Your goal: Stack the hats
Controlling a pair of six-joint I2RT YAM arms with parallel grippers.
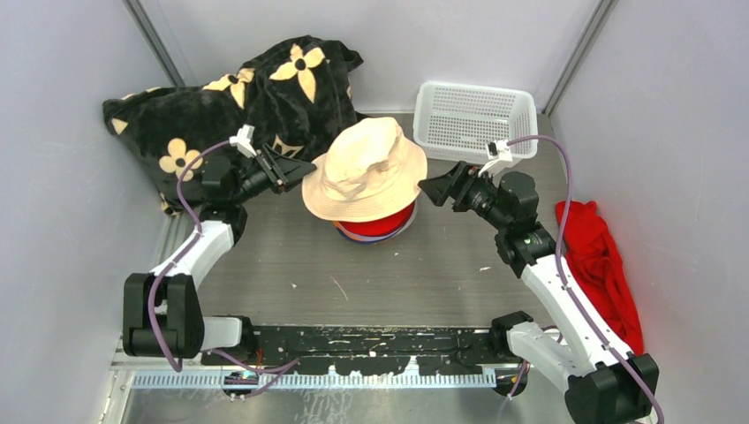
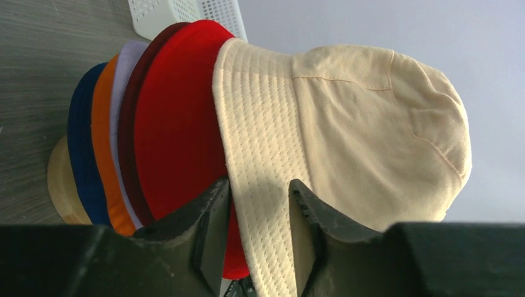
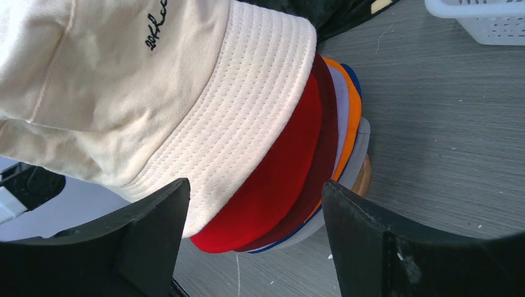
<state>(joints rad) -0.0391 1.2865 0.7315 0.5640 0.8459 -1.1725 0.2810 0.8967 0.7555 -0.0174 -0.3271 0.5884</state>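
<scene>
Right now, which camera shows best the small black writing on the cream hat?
The right wrist view: the black writing on the cream hat is close and sharp there. The top external view shows that hat whole from above, the left wrist view its brim and crown; neither shows the writing.

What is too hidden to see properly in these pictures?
- Top view: cream hat hides everything beneath except a red brim and thin edges of other hats.
- Right wrist view: black writing runs off the top edge.
- Right wrist view: tan base, mostly behind hat brims.
- Left wrist view: whether left fingers pinch the cream brim.
</scene>
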